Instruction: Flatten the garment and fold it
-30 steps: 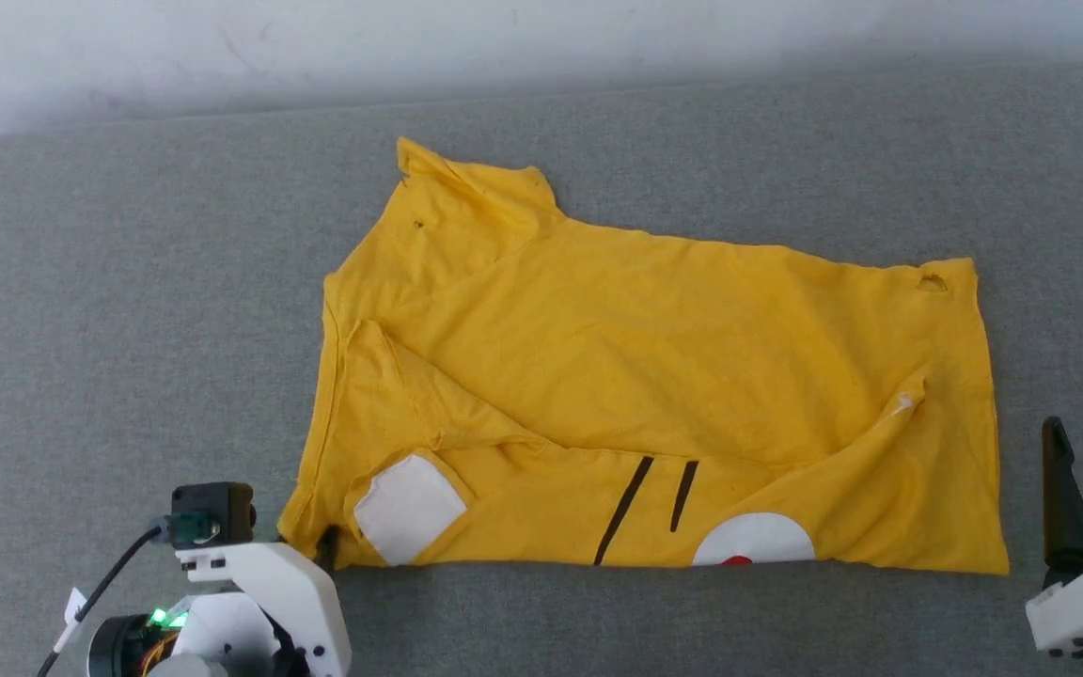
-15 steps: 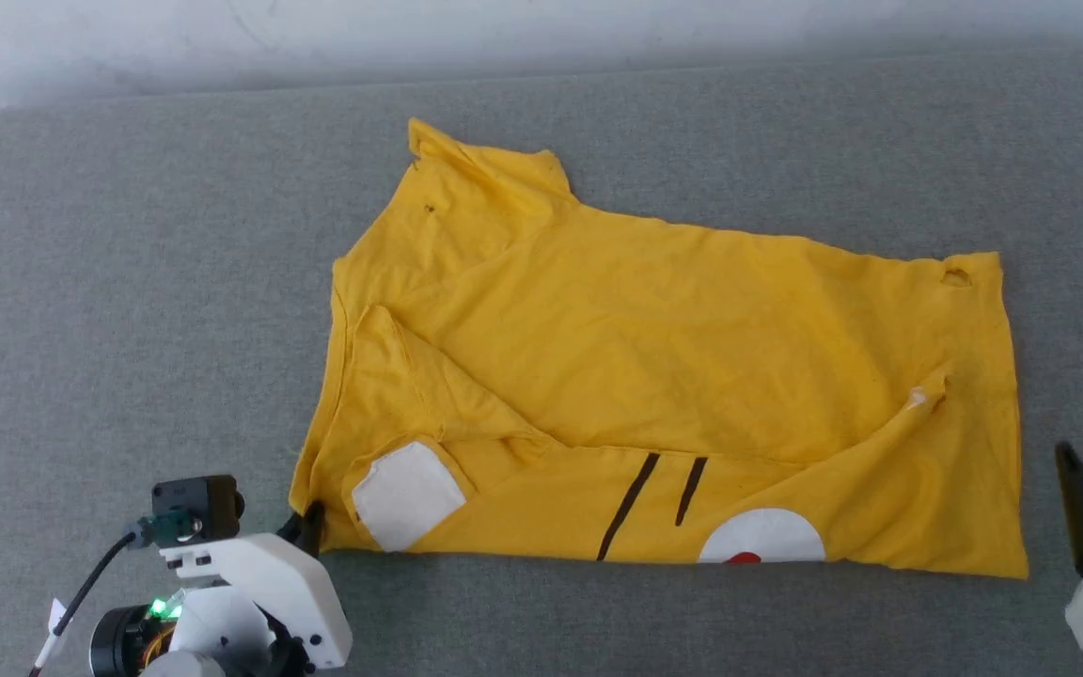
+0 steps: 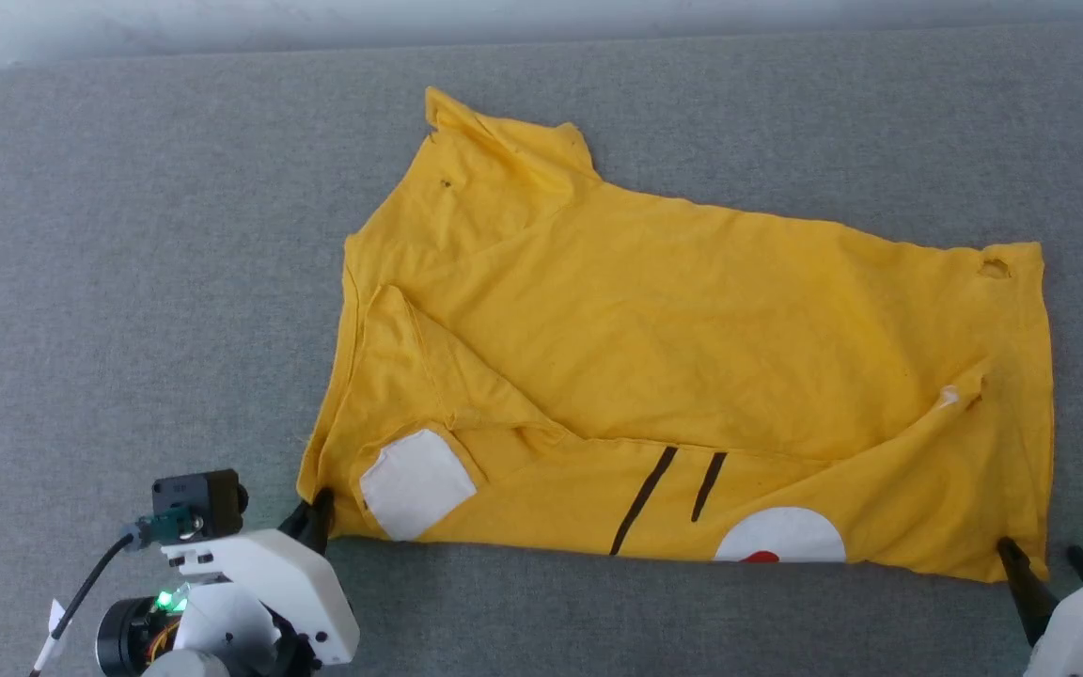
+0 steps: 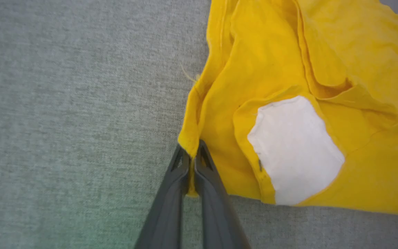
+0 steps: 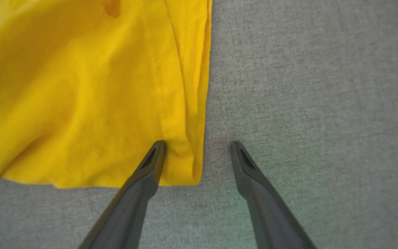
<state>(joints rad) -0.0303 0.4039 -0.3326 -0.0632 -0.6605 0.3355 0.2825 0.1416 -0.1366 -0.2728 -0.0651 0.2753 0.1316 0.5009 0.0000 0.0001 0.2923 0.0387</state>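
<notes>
The left end effector (image 4: 192, 147) has just snapped shut. A second ago its fingers were spread at the near-left corner of the garment (image 3: 692, 348), and now they are pinched tight on a small fold of yellow hem, which shows squeezed between the two dark tips. The white patch (image 4: 294, 148) lies just to the right of that grip. The rest of the shirt spreads ahead of it and to the right over the grey fabric-covered counter (image 3: 128, 235), mostly flat, though a sleeve is doubled over and a diagonal flap is turned up along the near edge. Meanwhile the right end effector (image 5: 198, 143) has come down from above and now sits at the near-right corner with its jaws wide. Its left finger rests on the cloth beside the side seam and its right finger is on bare counter just past the edge, so the corner lies between them but is not yet gripped. The head camera has also tilted, so the shirt's drift in that view is not real movement. To me, one corner looks secured and the other lined up. Once the right side closes, the pair could pull the near edge taut to smooth the folds out.
</notes>
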